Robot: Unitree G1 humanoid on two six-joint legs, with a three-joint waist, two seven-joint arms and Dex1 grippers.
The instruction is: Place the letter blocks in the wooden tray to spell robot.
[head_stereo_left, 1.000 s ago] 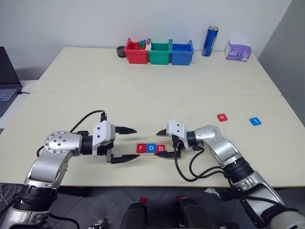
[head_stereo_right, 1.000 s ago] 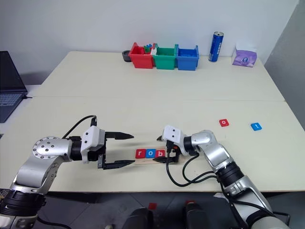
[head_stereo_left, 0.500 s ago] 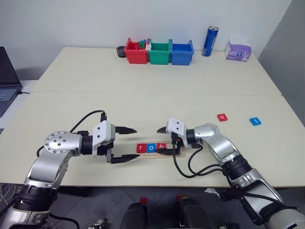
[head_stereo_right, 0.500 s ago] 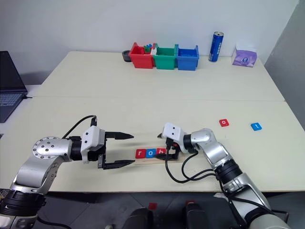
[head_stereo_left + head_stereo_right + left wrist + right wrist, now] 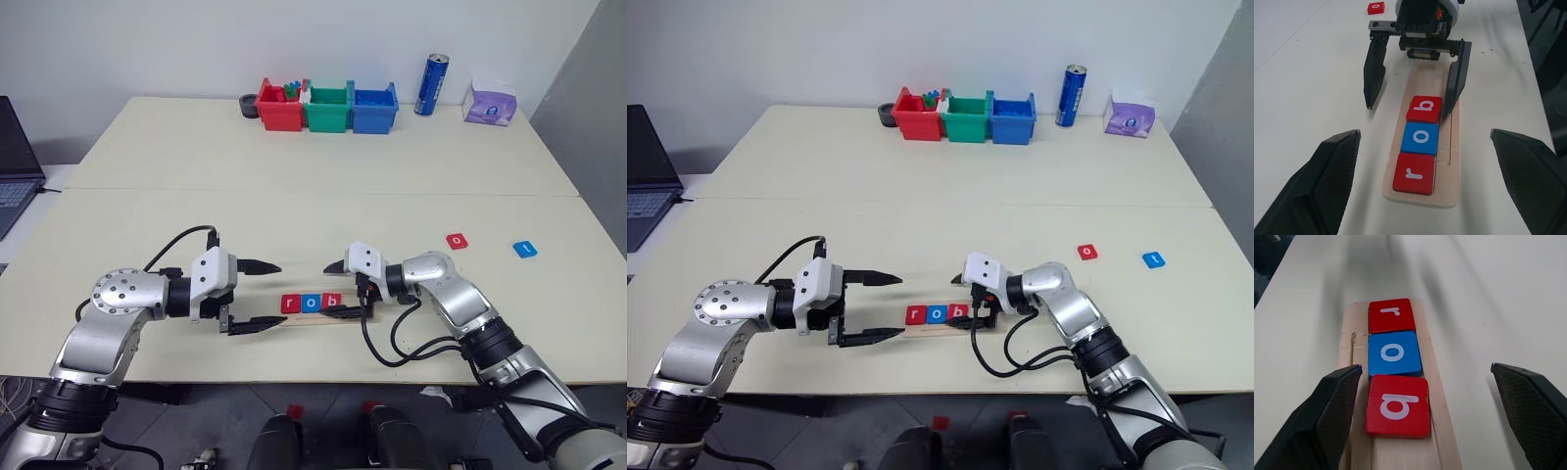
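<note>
Right gripper (image 5: pixel 336 290): spread wide at the right end of the wooden tray (image 5: pixel 1422 148), holding nothing; one black finger lies along the red "b" tile's (image 5: pixel 1424 108) near edge, the other hangs over the table on the far side.
Left gripper (image 5: pixel 265 295): open wide and empty, pointing at the tray's left end, just short of it.
Tray: lies near the front edge of the table (image 5: pixel 294 196), between the two grippers.
Tiles in tray: red "r" tile (image 5: pixel 1414 173), blue "o" tile (image 5: pixel 1421 138) and red "b" tile, side by side, touching, reading r-o-b from the left.
Loose tiles: red "o" tile (image 5: pixel 457 241) and blue "t" tile (image 5: pixel 525 249) lie flat on the table, well apart from the tray, off to the right.
Back edge: red bin (image 5: pixel 280 106), green bin (image 5: pixel 328 108), blue bin (image 5: pixel 374 109) in a row; blue can (image 5: pixel 432 85) upright beside them.
</note>
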